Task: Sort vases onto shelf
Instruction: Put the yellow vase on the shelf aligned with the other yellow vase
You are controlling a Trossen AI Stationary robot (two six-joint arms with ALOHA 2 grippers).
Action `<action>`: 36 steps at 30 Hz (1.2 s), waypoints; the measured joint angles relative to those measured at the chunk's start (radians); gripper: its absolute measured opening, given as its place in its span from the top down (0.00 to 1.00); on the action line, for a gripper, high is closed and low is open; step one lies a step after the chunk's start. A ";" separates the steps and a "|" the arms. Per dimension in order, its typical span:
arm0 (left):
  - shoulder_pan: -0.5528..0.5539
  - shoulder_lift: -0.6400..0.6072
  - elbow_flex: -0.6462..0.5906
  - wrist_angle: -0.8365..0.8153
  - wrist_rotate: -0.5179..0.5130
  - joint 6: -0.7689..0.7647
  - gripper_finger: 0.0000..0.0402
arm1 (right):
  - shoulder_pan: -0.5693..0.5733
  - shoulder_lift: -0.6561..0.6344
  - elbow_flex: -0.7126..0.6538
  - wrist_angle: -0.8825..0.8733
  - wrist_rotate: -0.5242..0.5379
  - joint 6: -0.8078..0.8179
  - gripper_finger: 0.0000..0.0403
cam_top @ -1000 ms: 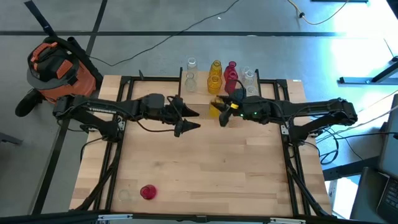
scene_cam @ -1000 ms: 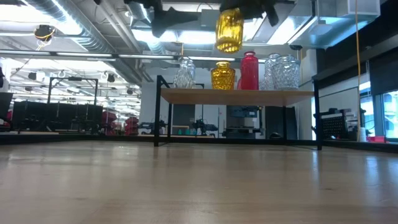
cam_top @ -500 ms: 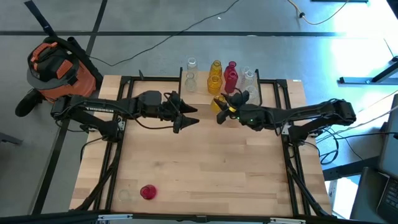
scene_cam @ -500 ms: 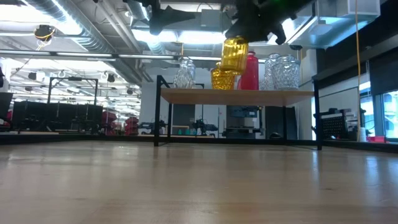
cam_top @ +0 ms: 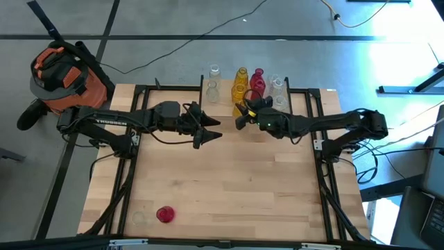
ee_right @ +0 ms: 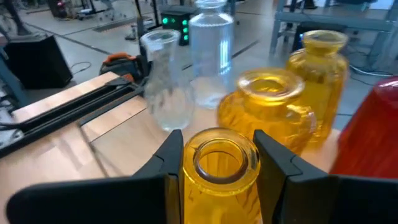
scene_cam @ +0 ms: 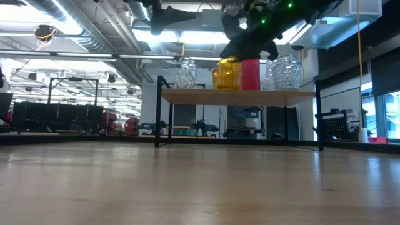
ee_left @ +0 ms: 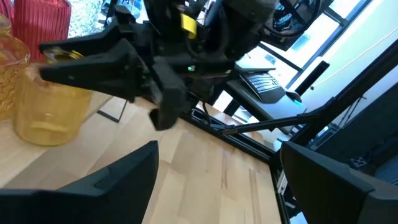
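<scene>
My right gripper [ee_right: 219,163] is shut on a ribbed yellow vase [ee_right: 217,180] at the near edge of the shelf [scene_cam: 237,94], a light-wood board on black legs at the table's far side. In the low view the vase [scene_cam: 228,74] has its base level with the board. Behind it on the shelf stand two yellow vases [ee_right: 272,107], clear ones [ee_right: 165,93] and two red ones [ee_right: 373,124]. My left gripper [cam_top: 208,132] hovers open over the table to the left of the shelf. A red vase [cam_top: 165,214] stands near the table's near-left corner. My right gripper pinches the yellow vase by its narrow neck [ee_right: 219,173], just below the rim, one finger [ee_right: 169,165] on each side. The fingers come roughly level from the table's right side. The vase stands upright, its base [ee_left: 41,133] at the shelf board; whether it rests there I cannot tell.
The shelf's back rows are crowded with vases close behind the held one. Black frame rails [cam_top: 132,160] run along both table sides. A faint clear vase [cam_top: 139,217] lies beside the upright red one. The table's middle [cam_top: 236,180] is bare wood.
My right gripper has carried the yellow vase toward the far edge and down, from above shelf height to the board's near edge, still shut on it. The vase tilted on the way and now stands upright.
</scene>
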 joint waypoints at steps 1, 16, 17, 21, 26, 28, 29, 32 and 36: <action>0.000 0.000 0.000 -0.001 0.002 0.000 0.19 | -0.006 0.003 0.000 0.007 -0.003 0.000 0.76; 0.000 0.000 0.000 -0.002 0.004 0.010 0.19 | -0.043 0.005 0.001 0.015 -0.103 -0.009 0.72; 0.000 0.000 0.000 -0.002 0.004 0.012 0.19 | -0.043 0.005 0.001 0.014 -0.093 -0.008 0.68; 0.000 0.000 0.000 -0.001 -0.003 0.031 0.19 | -0.043 0.006 0.000 0.007 -0.063 -0.009 0.49; 0.004 0.000 0.000 -0.001 -0.004 0.034 0.19 | -0.043 0.006 0.000 0.011 -0.065 -0.009 0.37; 0.005 0.000 0.000 -0.001 -0.005 0.034 0.19 | -0.043 0.006 0.000 0.029 -0.077 -0.009 0.36; 0.005 0.000 0.000 -0.002 -0.006 0.034 0.19 | -0.043 0.007 0.000 0.038 -0.080 -0.009 0.36; 0.005 0.000 0.000 -0.001 -0.006 0.034 0.19 | -0.043 0.007 -0.001 0.054 -0.080 -0.009 0.37; 0.005 0.000 0.000 -0.001 -0.006 0.034 0.19 | -0.043 0.007 -0.001 0.053 -0.087 -0.009 0.40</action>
